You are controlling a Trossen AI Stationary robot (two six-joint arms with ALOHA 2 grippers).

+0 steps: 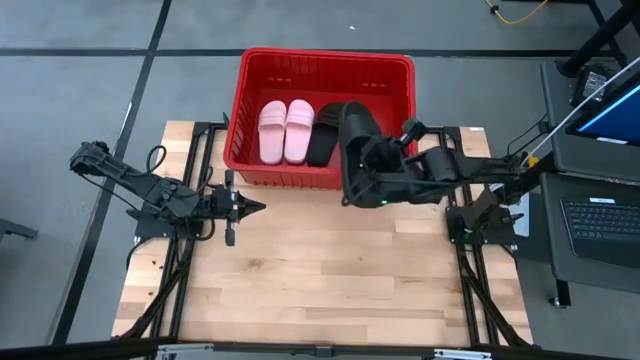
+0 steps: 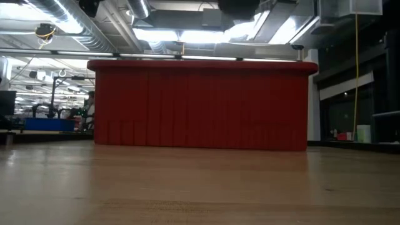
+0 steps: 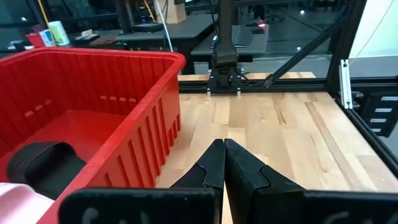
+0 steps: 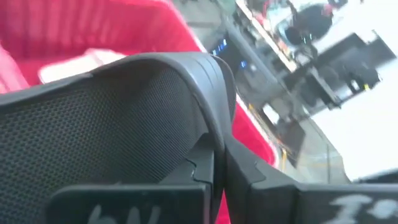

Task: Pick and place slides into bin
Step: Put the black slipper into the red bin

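Red plastic bin (image 1: 322, 70), wooden table (image 1: 320, 290)

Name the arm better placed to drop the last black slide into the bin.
Right. Its pincer is shut on the black slide, held over the red bin beside the other black slide and the pink pair. The left pincer waits shut and holding nothing over the table.

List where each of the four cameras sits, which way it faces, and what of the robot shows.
High: overhead, facing down; both arms, red plastic lattice bin.
Low: table height, facing the bin; no gripper visible.
Left wrist: behind the shut left gripper, beside the bin.
Right wrist: right gripper clamping a black slide sandal.
Shared: the bin.
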